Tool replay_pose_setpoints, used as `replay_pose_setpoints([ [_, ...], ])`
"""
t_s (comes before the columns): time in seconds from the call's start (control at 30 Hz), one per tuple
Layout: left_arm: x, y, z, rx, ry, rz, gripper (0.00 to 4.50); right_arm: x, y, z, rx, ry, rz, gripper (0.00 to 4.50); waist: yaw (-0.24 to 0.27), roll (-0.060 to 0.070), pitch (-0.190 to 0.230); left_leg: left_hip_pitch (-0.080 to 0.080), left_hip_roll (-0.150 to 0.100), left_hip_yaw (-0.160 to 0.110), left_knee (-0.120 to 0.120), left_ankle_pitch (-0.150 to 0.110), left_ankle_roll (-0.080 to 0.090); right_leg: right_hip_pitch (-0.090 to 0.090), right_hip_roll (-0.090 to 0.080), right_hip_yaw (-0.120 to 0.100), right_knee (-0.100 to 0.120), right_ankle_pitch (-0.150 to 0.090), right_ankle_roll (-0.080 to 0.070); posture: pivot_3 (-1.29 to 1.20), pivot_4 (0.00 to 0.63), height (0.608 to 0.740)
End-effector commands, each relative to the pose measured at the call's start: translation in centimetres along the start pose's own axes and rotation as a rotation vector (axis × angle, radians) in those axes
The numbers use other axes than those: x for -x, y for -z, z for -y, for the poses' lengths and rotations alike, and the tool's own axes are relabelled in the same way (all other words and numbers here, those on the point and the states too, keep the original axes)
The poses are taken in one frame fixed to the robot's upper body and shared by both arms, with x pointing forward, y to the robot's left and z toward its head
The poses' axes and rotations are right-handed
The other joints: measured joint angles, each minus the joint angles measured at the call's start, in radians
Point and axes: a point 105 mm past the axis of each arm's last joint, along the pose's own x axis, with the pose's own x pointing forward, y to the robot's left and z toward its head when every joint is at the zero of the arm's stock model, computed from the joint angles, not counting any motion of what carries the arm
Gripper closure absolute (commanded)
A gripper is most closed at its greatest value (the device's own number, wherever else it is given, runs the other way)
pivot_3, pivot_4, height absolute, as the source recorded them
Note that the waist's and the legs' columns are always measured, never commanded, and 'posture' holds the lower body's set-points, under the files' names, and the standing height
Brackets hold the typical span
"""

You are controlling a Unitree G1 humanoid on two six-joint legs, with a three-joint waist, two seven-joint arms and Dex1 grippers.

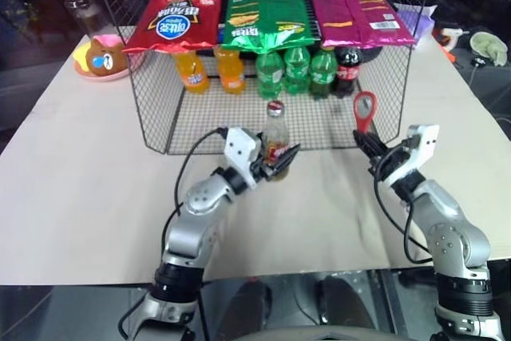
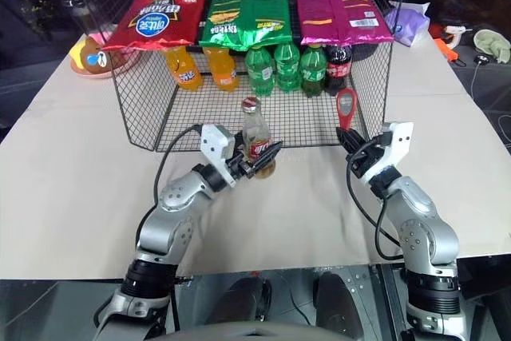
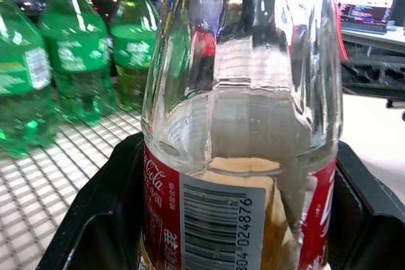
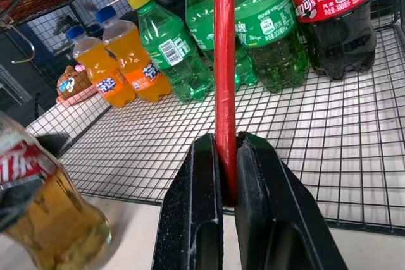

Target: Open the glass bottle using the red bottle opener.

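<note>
Two grippers: we see both clamped on task items.
Left gripper (image 1: 279, 164): fingers wide around the glass bottle (image 1: 275, 135) at its label, held upright, cap on.
Right gripper (image 1: 369, 148): fingers pressed together on the red bottle opener (image 1: 365, 111) handle, ring head up.
Bottle place: near edge of the wire rack (image 1: 160, 109), left of opener.

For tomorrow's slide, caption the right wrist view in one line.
Right gripper pinches the red bottle opener upright before shelved soda bottles.
</note>
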Motion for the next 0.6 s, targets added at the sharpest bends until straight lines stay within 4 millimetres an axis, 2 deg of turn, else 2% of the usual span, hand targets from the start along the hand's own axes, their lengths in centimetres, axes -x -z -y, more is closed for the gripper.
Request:
replay_pose_setpoints([
  [0.03,0.2,-1.0,0.4,-0.058,0.009,0.063,1.70,-0.2,-1.5,-0.7,0.032,-0.033,0.046,4.50,-0.001,0.000,0.000,0.000,0.000,0.000,0.000,0.000,0.000,0.000,0.000,0.000,0.000,0.000,0.000,0.00,0.150,0.740],
  [0.13,0.2,-1.0,0.4,-0.077,0.003,0.077,1.70,-0.1,-1.3,-0.7,0.035,-0.034,0.038,4.50,-0.001,0.000,0.000,0.000,0.000,0.000,0.000,0.000,0.000,0.000,0.000,0.000,0.000,0.000,0.000,0.00,0.150,0.740],
  [0.17,0.2,-1.0,0.5,-0.080,0.001,0.080,0.67,-0.1,-1.2,-0.7,0.038,-0.035,0.034,4.50,-0.001,0.000,0.000,0.000,0.000,0.000,0.000,0.000,0.000,0.000,0.000,0.000,0.000,0.000,0.000,0.00,0.150,0.740],
  [0.23,0.2,-1.0,0.6,-0.096,0.002,0.084,0.08,0.0,-1.2,-0.8,0.041,-0.036,0.033,4.50,-0.001,0.000,0.000,0.000,0.000,0.000,0.000,0.000,0.000,0.000,0.000,0.000,0.000,0.000,0.000,0.00,0.150,0.740],
  [0.4,0.4,-1.1,1.0,-0.100,0.015,0.094,0.08,-0.2,-1.4,-0.6,0.048,-0.040,0.032,4.50,-0.002,0.000,0.000,0.001,0.000,0.000,0.000,0.000,0.000,0.000,0.000,0.000,0.000,0.000,0.000,0.00,0.150,0.740],
  [0.6,0.8,-3.4,0.7,-0.145,-0.003,0.160,0.08,-0.3,-1.2,-0.6,0.050,-0.045,0.024,4.50,-0.002,0.000,0.000,0.001,0.000,0.000,0.000,0.000,0.000,0.000,0.000,0.000,0.001,0.000,0.000,0.00,0.150,0.740],
])
